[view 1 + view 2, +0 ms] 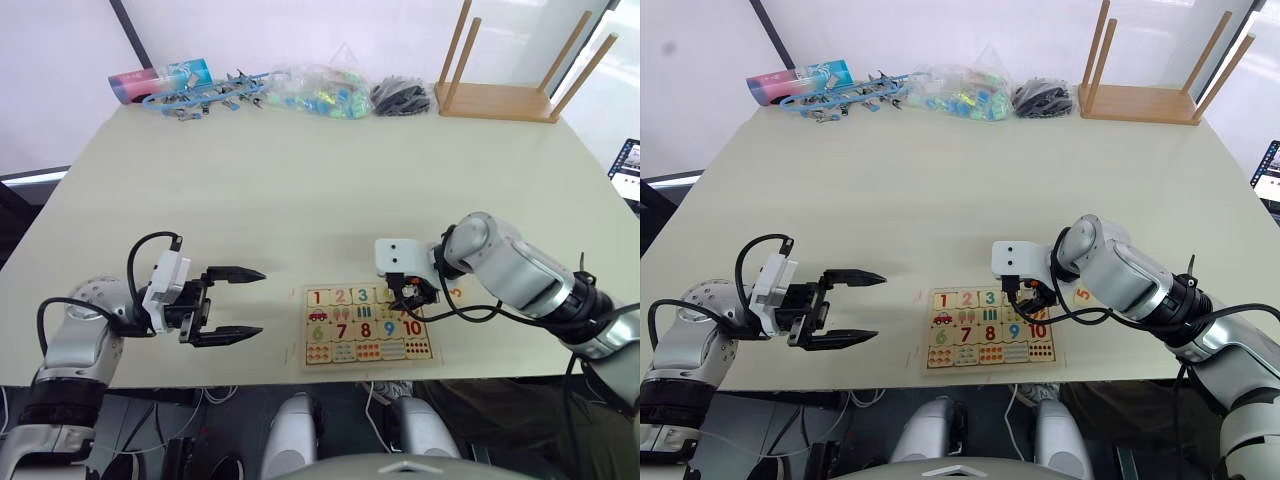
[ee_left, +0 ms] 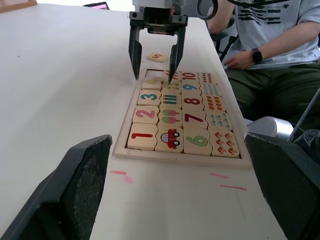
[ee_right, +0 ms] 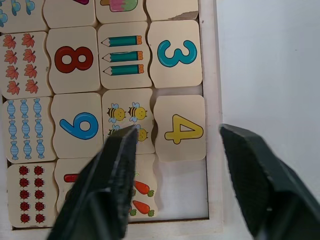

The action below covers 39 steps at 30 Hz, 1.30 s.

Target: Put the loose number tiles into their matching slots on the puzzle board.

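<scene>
The puzzle board (image 1: 433,356) lies near the table's front edge, its rows full of number and picture tiles. Tiles 1 (image 2: 143,135), 2 (image 2: 146,113) and 3 (image 2: 149,97) sit in their slots. Tile 4 (image 3: 180,127) rests slightly askew in its slot, next to one empty slot (image 3: 182,192). My right gripper (image 1: 412,292) hovers open over tile 4, a finger on each side with a gap. Loose tile 5 (image 1: 455,292) lies on the table just right of the board. My left gripper (image 1: 238,303) stands open to the board's left, holding nothing.
An upturned wooden stool (image 1: 500,95) stands at the back right. Along the far edge lie a black bundle (image 1: 400,97), a clear bag of coloured pieces (image 1: 320,90), blue clips (image 1: 200,98) and a pink-blue box (image 1: 160,78). A person (image 2: 265,50) sits at the table's right side.
</scene>
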Each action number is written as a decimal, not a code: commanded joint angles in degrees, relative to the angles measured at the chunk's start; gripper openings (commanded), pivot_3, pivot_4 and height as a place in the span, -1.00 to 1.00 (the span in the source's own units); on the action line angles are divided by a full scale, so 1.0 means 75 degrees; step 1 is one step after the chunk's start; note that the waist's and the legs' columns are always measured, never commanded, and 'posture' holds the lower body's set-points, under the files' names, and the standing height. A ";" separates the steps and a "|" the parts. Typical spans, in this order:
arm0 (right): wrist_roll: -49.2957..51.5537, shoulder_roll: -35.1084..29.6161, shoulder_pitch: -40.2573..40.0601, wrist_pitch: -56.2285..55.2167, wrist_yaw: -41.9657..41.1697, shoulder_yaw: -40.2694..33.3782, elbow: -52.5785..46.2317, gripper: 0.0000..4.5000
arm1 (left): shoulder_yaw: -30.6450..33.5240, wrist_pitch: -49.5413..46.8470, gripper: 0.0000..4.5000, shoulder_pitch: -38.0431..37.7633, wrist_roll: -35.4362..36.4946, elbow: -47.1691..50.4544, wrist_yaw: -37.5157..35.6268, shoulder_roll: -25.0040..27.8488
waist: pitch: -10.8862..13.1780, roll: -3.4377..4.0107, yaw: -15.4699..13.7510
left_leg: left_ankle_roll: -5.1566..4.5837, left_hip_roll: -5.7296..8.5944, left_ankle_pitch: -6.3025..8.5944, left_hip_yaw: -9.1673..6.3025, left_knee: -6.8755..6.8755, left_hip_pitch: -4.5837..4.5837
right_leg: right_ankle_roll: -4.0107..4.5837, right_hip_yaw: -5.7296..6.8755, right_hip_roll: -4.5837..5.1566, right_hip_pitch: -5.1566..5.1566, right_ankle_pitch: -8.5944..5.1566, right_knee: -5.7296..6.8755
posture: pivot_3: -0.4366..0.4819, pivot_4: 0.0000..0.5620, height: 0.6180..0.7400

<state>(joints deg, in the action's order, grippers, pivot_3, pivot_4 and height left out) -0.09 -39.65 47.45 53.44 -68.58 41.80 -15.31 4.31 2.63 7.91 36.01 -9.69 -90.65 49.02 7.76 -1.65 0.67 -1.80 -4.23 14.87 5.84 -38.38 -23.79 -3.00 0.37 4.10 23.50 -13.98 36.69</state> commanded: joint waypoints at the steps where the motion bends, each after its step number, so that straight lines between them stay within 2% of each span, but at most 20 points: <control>1: -0.0022 -0.0071 0.0264 -0.0090 -0.0090 -0.0127 -0.0107 0.23 | 0.0228 0.0043 1.00 -0.0007 0.0002 0.0165 -0.0245 -0.0019 | 0.0000 0.0000 0.0000 | 0.0000 0.0000 0.0000 0.0000 0.0000 0.0000 | 0.0000 0.0000 0.0000 0.0000 0.0000 0.0000 | -0.05 -0.47 0.97; 9: 0.0206 -0.0299 0.0280 -0.0138 -0.0267 -0.0438 -0.0156 0.23 | 0.0218 0.0069 1.00 0.0009 -0.0004 0.0118 -0.0247 -0.0009 | 0.0000 0.0000 0.0002 | 0.0000 0.0000 0.0000 0.0001 0.0000 -0.0001 | 0.0000 0.0000 0.0001 0.0000 0.0000 -0.0001 | -0.05 -0.47 0.97; 14: 0.0427 -0.0572 -0.0055 -0.0566 -0.0192 -0.0963 0.0005 0.23 | 0.0200 0.0092 1.00 0.0038 -0.0003 0.0080 -0.0247 -0.0004 | 0.0000 -0.0002 -0.0002 | 0.0000 0.0000 0.0000 0.0000 0.0000 -0.0002 | 0.0000 0.0001 0.0001 0.0000 0.0000 -0.0002 | -0.05 -0.47 0.97; 16: 0.0476 -0.0575 -0.0222 -0.0776 -0.0087 -0.1189 0.0090 0.05 | 0.0190 0.0099 1.00 0.0051 -0.0001 0.0066 -0.0247 -0.0001 | -0.0001 -0.0003 -0.0001 | 0.0000 0.0000 0.0000 -0.0001 0.0000 -0.0002 | 0.0000 0.0001 0.0001 0.0000 0.0000 -0.0002 | -0.05 -0.47 0.97; 18: 0.0536 -0.0600 -0.0369 -0.0952 -0.0077 -0.1356 0.0109 -0.23 | 0.0179 0.0105 1.00 0.0064 0.0000 0.0054 -0.0247 0.0003 | -0.0001 -0.0003 -0.0001 | 0.0000 0.0000 0.0000 -0.0001 0.0001 -0.0002 | 0.0000 0.0002 0.0000 0.0000 0.0000 -0.0003 | -0.05 -0.47 0.97; 21: 0.0533 -0.0662 -0.0734 -0.1391 0.0002 -0.1532 0.0168 -0.98 | 0.0150 0.0116 1.00 0.0099 0.0002 0.0021 -0.0247 0.0016 | -0.0001 -0.0003 -0.0005 | 0.0000 0.0000 0.0000 0.0000 0.0001 -0.0002 | 0.0000 0.0001 0.0001 0.0000 0.0000 -0.0003 | -0.05 -0.47 0.97; 27: 0.0888 -0.0377 -0.1561 -0.2416 0.0306 -0.2257 0.0673 -0.98 | 0.0149 0.0109 1.00 0.0110 0.0008 0.0024 -0.0247 0.0044 | -0.0003 -0.0007 -0.0012 | 0.0000 0.0000 0.0000 0.0000 0.0001 -0.0001 | 0.0000 0.0001 -0.0001 -0.0002 0.0000 -0.0003 | -0.05 -0.47 0.97; 39: 0.0825 -0.0372 -0.1905 -0.2883 0.0185 -0.2336 0.0972 -0.98 | 0.0158 0.0133 1.00 0.0160 0.0019 -0.0030 -0.0247 0.0108 | -0.0001 -0.0007 -0.0011 | 0.0000 -0.0001 0.0000 0.0002 -0.0001 0.0000 | -0.0001 0.0000 -0.0002 -0.0003 0.0000 -0.0002 | -0.05 -0.47 0.97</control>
<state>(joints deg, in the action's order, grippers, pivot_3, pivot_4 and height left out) 5.93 -42.43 33.21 32.61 -67.02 25.76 -7.49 4.31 2.94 8.50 35.62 -10.33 -90.68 49.01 7.75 -1.70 0.59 -1.80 -4.24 14.86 5.85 -38.39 -23.79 -3.01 0.36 4.09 23.47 -13.98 36.67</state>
